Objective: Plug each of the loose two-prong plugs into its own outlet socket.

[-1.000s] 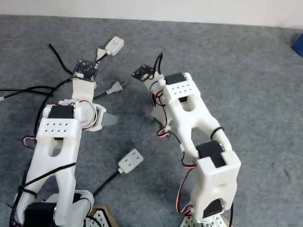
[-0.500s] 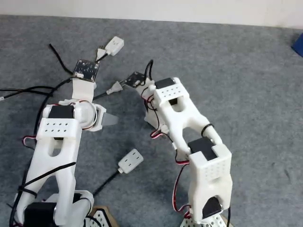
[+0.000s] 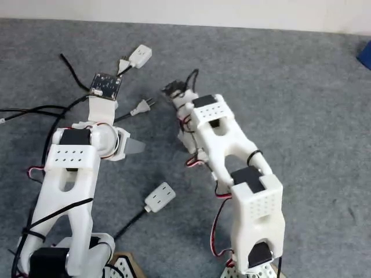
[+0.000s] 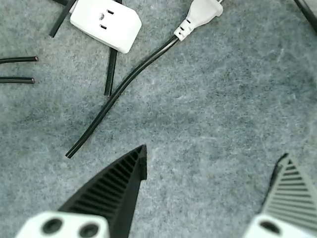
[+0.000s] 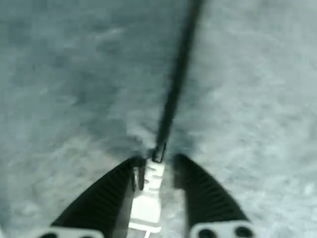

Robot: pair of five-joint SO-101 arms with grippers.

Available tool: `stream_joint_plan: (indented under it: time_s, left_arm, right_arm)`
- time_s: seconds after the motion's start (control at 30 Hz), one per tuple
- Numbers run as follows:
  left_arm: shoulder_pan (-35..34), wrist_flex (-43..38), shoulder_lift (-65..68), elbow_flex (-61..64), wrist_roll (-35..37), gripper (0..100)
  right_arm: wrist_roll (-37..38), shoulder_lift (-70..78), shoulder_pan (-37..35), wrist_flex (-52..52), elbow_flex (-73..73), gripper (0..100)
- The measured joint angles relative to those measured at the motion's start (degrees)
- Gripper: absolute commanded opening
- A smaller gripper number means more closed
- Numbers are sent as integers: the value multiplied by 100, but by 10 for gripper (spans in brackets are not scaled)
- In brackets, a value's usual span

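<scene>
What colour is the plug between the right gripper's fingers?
The plug is white, on a black cord; the right wrist view shows it best.

The high view looks steeply down from above and behind the two arms, whose bases sit at the lower edge of the frame. It faces out over the grey carpet (image 3: 313, 98) to a pale strip along the top edge, far enough back to take in both arms. The left wrist view looks down between the spread fingers of the left gripper (image 4: 214, 151), fairly near the carpet. With the high view it shares the loose plug (image 4: 203, 12) and its black cord. The right wrist view sits very close behind the right gripper (image 5: 156, 159) and the held plug (image 5: 148, 198). It is blurred there, and the carpet in it probably lies at the high view's upper middle.
</scene>
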Motion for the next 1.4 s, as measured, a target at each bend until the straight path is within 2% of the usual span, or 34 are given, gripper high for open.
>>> stream_joint_plan:
  time_s: [0.33, 0.6, 0.73, 0.83, 0.97, 1.1, 1.27, 1.4]
  left_arm:
    - [0, 0, 0, 0, 0, 386]
    - [0, 0, 0, 0, 0, 377]
    - [0, 0, 0, 0, 0, 295]
    - [0, 0, -35, 0, 0, 271]
    - [0, 0, -431, 0, 0, 344]
    - [123, 475, -976, -211, 0, 385]
    - [738, 1354, -1538, -651, 0, 403]
    - [985, 1662, -1723, -677, 0, 483]
  right_arm:
    - [-158, 229, 123, -18, -18, 10]
    - [-26, 519, 123, 510, -527, 6]
    - [-615, 519, 141, 941, -1020, 6]
    - [-1081, 360, 149, 1442, -1495, 6]
    - [-1618, -246, 149, 2259, -2347, 6]
    - [-2347, -844, 149, 2787, -2840, 6]
    - [-3411, -1407, 149, 2831, -2910, 6]
    - [-3613, -1890, 70, 2611, -2558, 6]
